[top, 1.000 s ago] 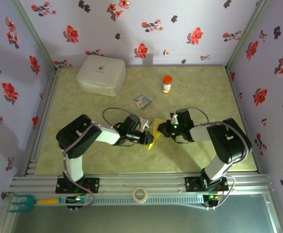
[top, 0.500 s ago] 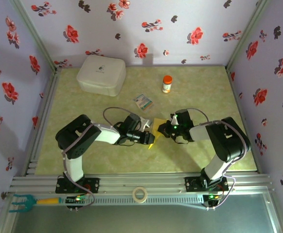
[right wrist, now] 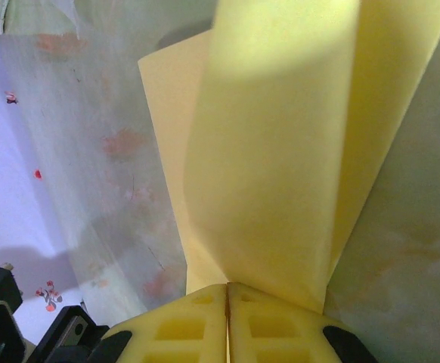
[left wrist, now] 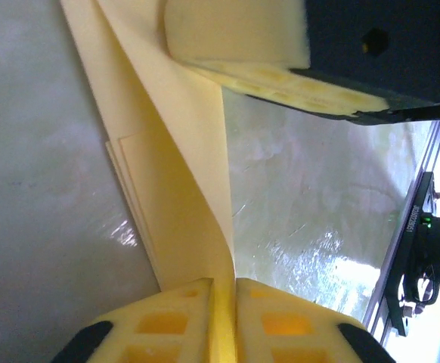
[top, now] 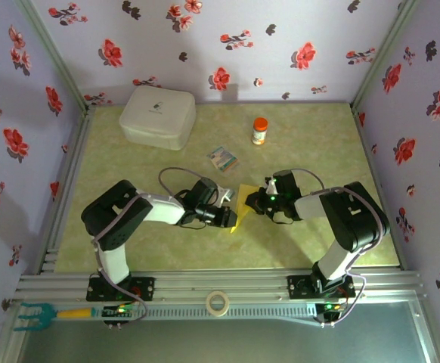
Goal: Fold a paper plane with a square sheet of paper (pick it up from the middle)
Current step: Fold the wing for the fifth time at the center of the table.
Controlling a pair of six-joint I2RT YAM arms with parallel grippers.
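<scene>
Mid-fold, both arms at the centre of the table [top: 129,162]. The yellow sheet [top: 243,193], already showing overlapping layers, is stretched between the two grippers, partly lifted with its lower layers close against the table. The left gripper [left wrist: 224,302] has its fingers pressed together on one thin edge of the sheet; the right gripper [right wrist: 227,302], opposite, has its fingers closed flat on another part of the sheet, which rises from the seam between them. To form the crease cleanly, you would likely do best to hold one pinch steady as an anchor and move the other hand slowly, keeping the paper taut but never pulled hard enough to tear or slip. Line up the edges before pressing anything flat, because a skewed crease would carry into every later fold. Well behind the work, the white box [top: 158,115] sits with its lid closed, contents hidden; the orange-capped bottle [top: 259,131] stands upright, capped, contents indiscernible; a small printed packet [top: 222,158] lies between them and the grippers.
</scene>
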